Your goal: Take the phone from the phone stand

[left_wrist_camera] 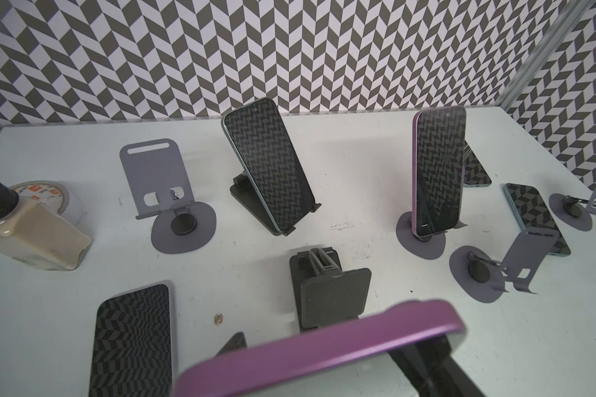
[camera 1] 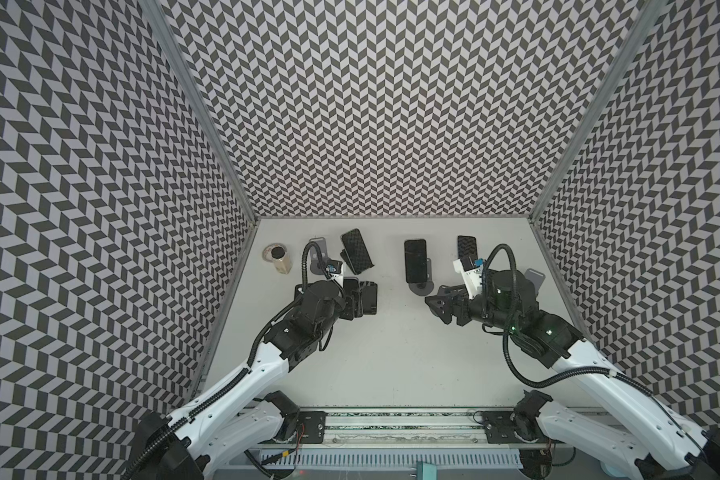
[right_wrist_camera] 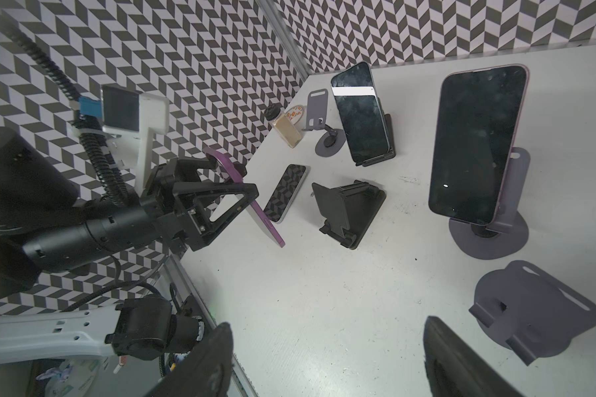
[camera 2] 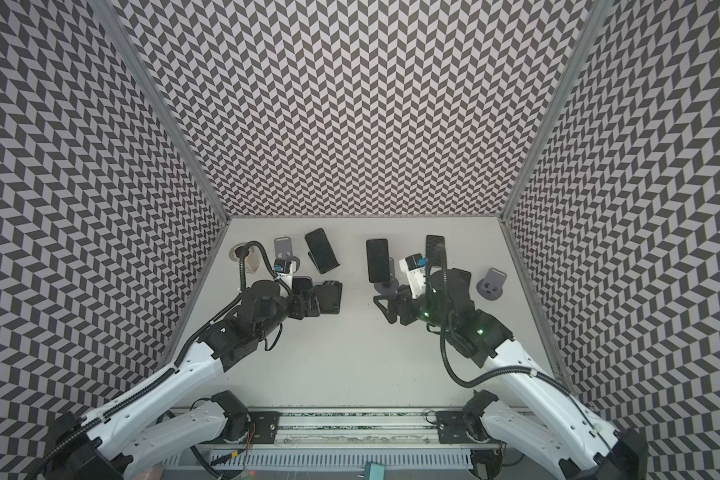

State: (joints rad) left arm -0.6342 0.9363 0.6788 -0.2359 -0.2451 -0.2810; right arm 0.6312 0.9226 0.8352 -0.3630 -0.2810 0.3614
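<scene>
My left gripper [left_wrist_camera: 324,364] is shut on a purple phone [left_wrist_camera: 324,343], gripping it by its flat faces so it hangs edge-on above the table. Just beyond it stands the empty black phone stand [left_wrist_camera: 331,292]. The right wrist view shows the same purple phone [right_wrist_camera: 255,206] in the left gripper [right_wrist_camera: 252,196], clear of the black stand [right_wrist_camera: 348,209]. In a top view the phone [camera 2: 302,284] sits left of the stand [camera 2: 329,297]. My right gripper [right_wrist_camera: 324,361] is open over bare table, nothing between its fingers; it is seen at mid right in a top view [camera 1: 443,305].
Further phones rest on a black stand [camera 1: 356,251] and a grey stand [camera 1: 415,259]. One phone lies flat [left_wrist_camera: 133,340] near my left gripper, another lies flat [left_wrist_camera: 537,220] at the right. Empty grey stands [left_wrist_camera: 166,189] [left_wrist_camera: 496,268] and a spice bottle [camera 1: 280,259] stand around.
</scene>
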